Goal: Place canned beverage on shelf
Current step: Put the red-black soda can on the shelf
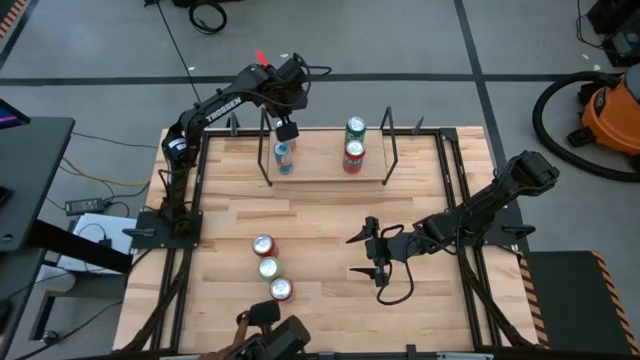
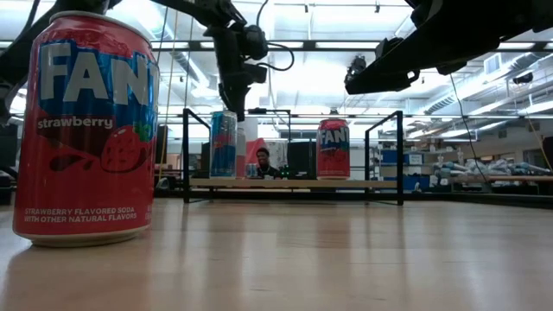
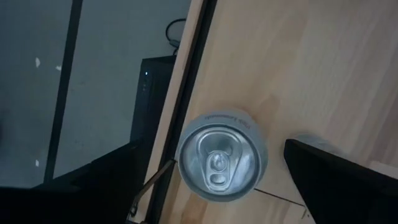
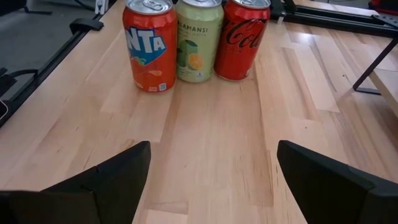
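- The wooden table fills the view; a person sits in the room beyond it.
- The shelf holds a blue can and red can; a green-topped can stands just behind.
- The left gripper, fingers apart, hovers over a can behind the blue can, partly hiding it.
- The right gripper, fingers apart, faces three cans near the front edge.

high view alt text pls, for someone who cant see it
Seen from above, the left gripper hangs open over a can behind a blue can on the shelf, where two more cans stand. The right gripper waits open over mid-table, facing three cans in a row near the front edge.
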